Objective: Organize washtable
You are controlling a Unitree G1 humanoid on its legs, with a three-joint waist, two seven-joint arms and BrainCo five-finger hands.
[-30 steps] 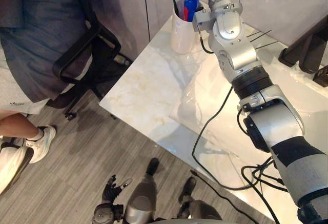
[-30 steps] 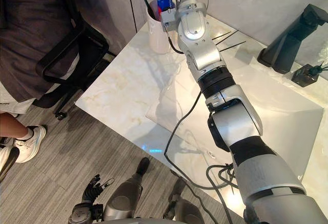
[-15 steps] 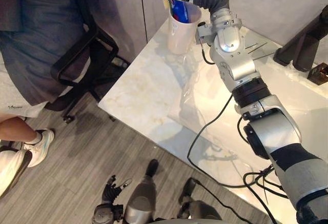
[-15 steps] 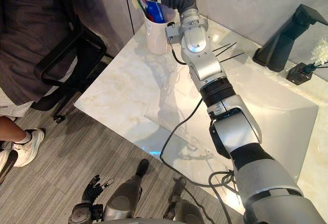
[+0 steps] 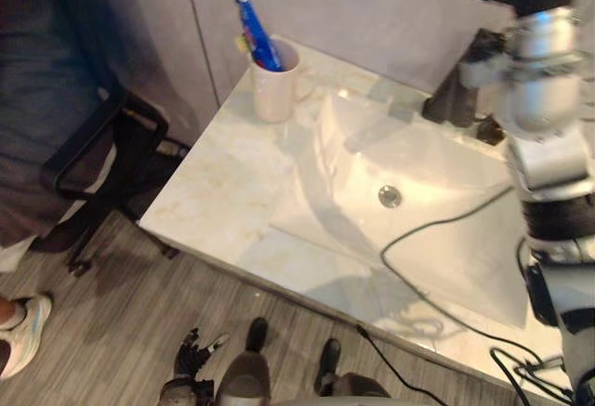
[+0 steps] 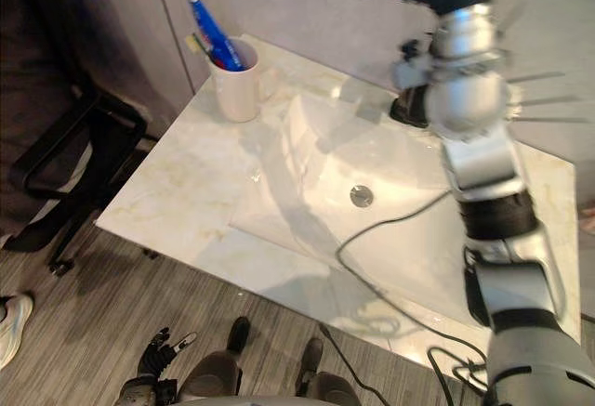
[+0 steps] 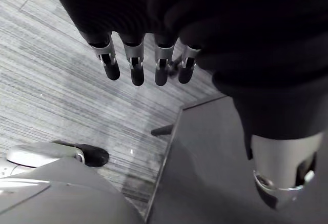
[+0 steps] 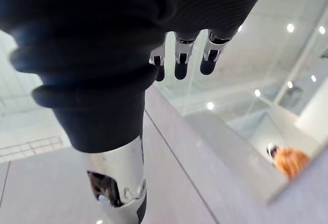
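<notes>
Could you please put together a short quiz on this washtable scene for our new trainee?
1. True or false: the white cup lies tipped over in the sink basin.
2. What does the right hand hold? A) a toothbrush B) nothing C) the cup
3. Fill in: the blue tube stands in the ____.

Key: 1. False; it stands upright on the washtable, at the far corner to the left of the basin. 2. B; the fingers are straight and empty, raised well above the table. 3. cup.
</notes>
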